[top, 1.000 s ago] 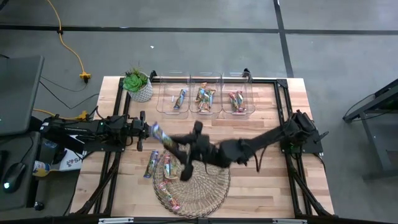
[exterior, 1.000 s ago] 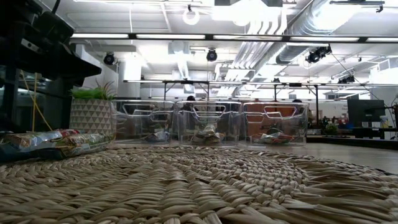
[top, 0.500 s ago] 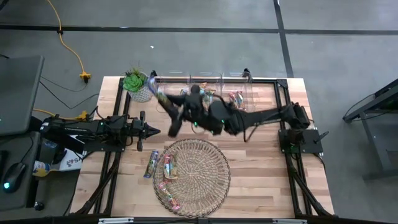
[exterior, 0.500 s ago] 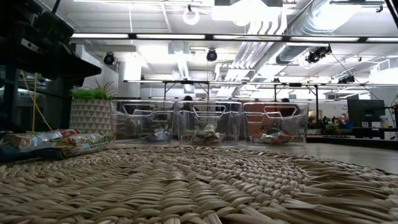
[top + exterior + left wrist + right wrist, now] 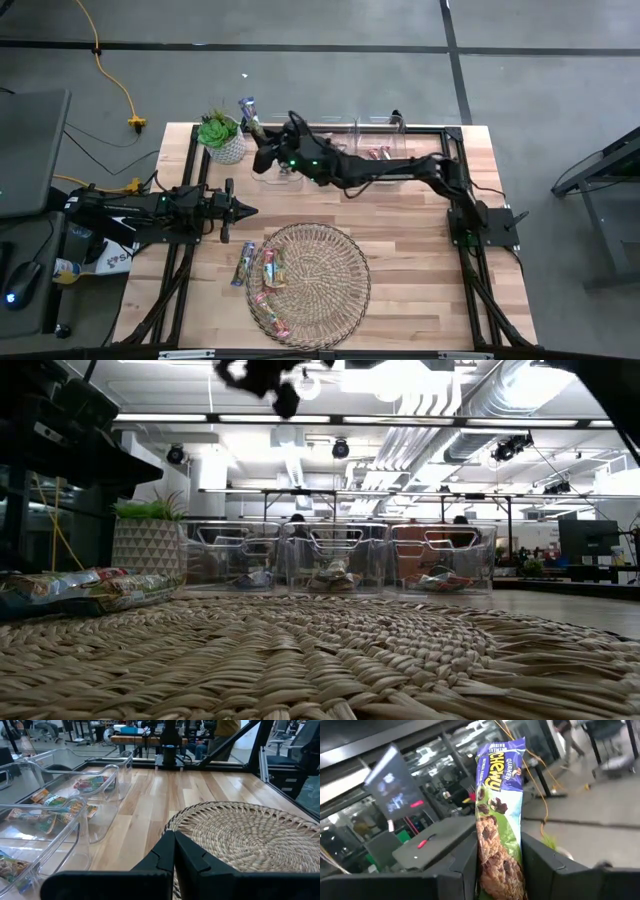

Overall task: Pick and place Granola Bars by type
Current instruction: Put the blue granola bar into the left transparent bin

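Observation:
My right gripper (image 5: 260,140) hangs high over the table's far left, by the leftmost clear bin (image 5: 272,172) and the plant pot (image 5: 222,137). It is shut on a blue-and-green granola bar (image 5: 247,108). The right wrist view shows that bar (image 5: 499,805) between the fingers. The gripper also shows as a dark shape at the low view's top (image 5: 268,378). Other granola bars (image 5: 262,270) lie at the wicker mat's left edge, partly on the table. More bars lie in the three bins (image 5: 55,805). My left gripper (image 5: 242,210) waits shut, left of the mat. My right gripper pinches the bar's lower half (image 5: 501,865) between its two fingers (image 5: 465,865). The bar runs lengthwise along the fingers, and its blue end (image 5: 501,755) stands out well past their tips. It is lifted clear of the table and points toward the far left corner.
The round wicker mat (image 5: 320,275) fills the table's near middle. The three clear bins stand in a row along the far edge, with my right arm (image 5: 380,168) stretched over them. The plant pot stands at the far left corner. Bare wood (image 5: 420,260) lies right of the mat.
My right gripper has carried the bar from high above the mat's far left rim down and toward the far edge. It swung past the bins to the far left corner. The bar has turned, so its free end now points beyond the table's far edge.

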Motion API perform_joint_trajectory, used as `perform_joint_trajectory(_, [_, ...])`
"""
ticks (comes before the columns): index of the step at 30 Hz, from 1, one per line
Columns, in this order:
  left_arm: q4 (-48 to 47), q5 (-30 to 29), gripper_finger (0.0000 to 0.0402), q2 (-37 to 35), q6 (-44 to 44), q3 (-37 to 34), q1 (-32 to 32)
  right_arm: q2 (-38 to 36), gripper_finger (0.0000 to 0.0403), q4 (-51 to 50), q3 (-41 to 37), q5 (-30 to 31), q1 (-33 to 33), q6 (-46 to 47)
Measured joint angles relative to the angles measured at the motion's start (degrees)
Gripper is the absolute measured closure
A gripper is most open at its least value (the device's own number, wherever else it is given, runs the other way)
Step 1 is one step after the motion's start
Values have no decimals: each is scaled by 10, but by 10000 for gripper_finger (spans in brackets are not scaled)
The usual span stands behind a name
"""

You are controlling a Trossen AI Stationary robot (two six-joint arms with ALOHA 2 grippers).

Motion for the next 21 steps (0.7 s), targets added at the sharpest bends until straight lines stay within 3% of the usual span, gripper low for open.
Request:
perform_joint_trajectory(8, [0,0,400,0,0,0,0,66,286,-14,0,35,-30,149])
perform_joint_trajectory(16, [0,0,400,0,0,0,0,96,286,-131,0,34,-60,317])
perform_joint_trajectory(21, [0,0,400,0,0,0,0,97,286,-187,0,31,-74,350])
